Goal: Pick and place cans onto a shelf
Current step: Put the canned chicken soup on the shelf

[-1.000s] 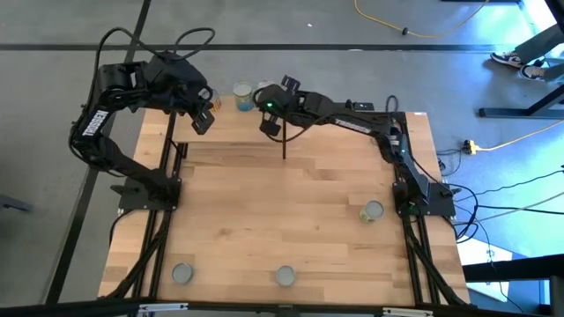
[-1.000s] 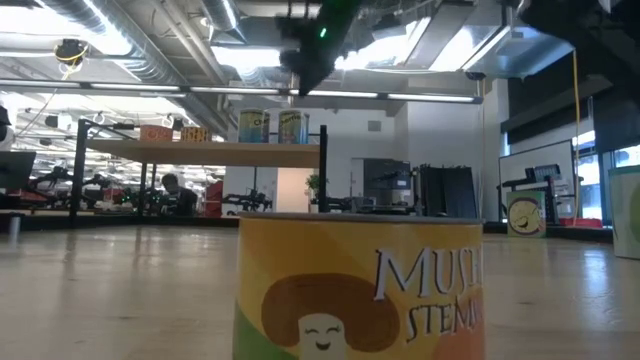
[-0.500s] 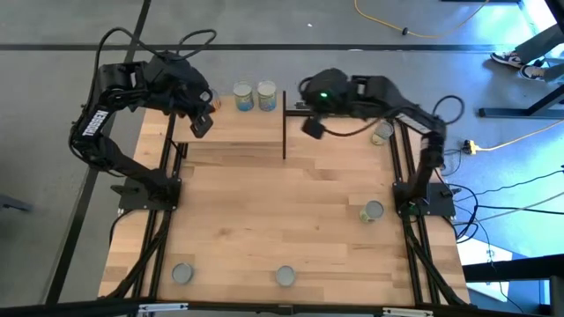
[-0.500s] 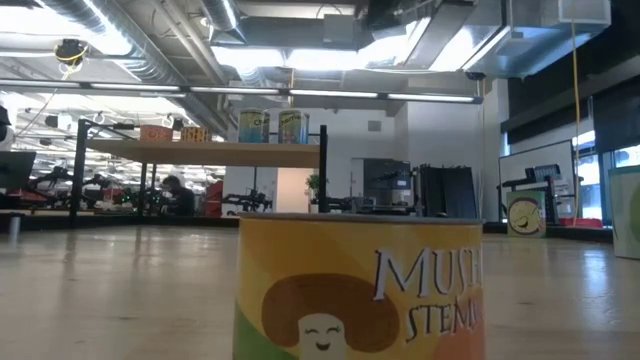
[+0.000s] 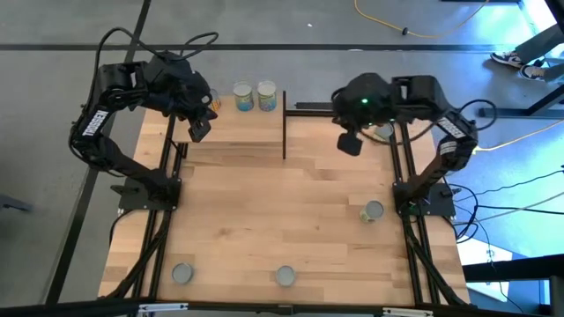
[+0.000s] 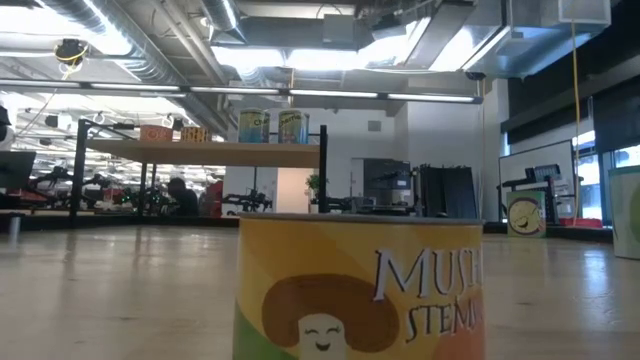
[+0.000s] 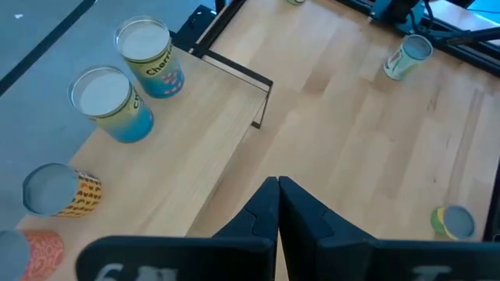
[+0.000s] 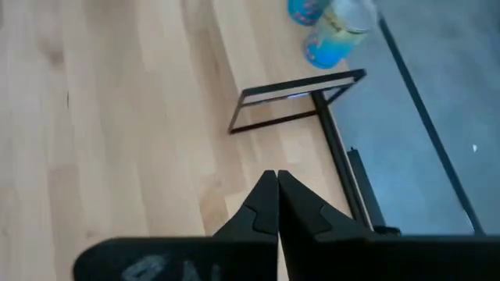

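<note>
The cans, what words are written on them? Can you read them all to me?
"MUS" over "STEM", both cut off where the can curves out of sight: on the yellow mushroom can closest to the low camera.
"Cherr", then it curves out of sight: on the blue and yellow can on the shelf, left wrist view.
Too small or blurred to read: the labels of the other shelf cans and of the cans on the table.

Bright overhead ceiling lights glare in the low view; the right wrist view is motion-blurred

Both grippers (image 5: 201,129) (image 5: 349,143) raised, fingers together.
</note>
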